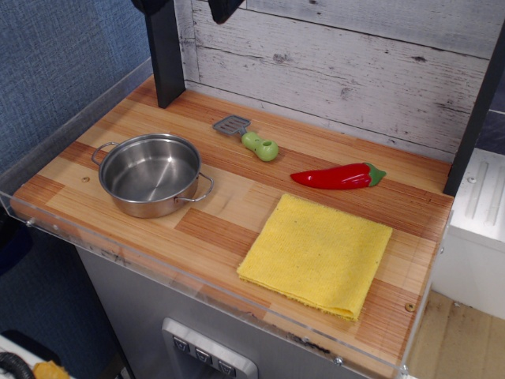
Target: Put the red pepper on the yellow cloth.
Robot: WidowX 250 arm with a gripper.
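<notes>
The red pepper (338, 177) lies flat on the wooden counter, its green stem cap pointing right. It sits just behind the back edge of the yellow cloth (316, 254), close to it but apart. The cloth is spread flat at the front right of the counter with nothing on it. Only two dark tips show at the top edge, high above the counter and left of the pepper. They may be part of my gripper, and I cannot see how its jaws stand.
A steel pot (151, 173) with two handles stands at the left. A green-handled small spatula (249, 136) lies behind the middle. Black posts rise at the back left (167, 59) and at the right (476, 106). A clear rim (118, 254) edges the counter front.
</notes>
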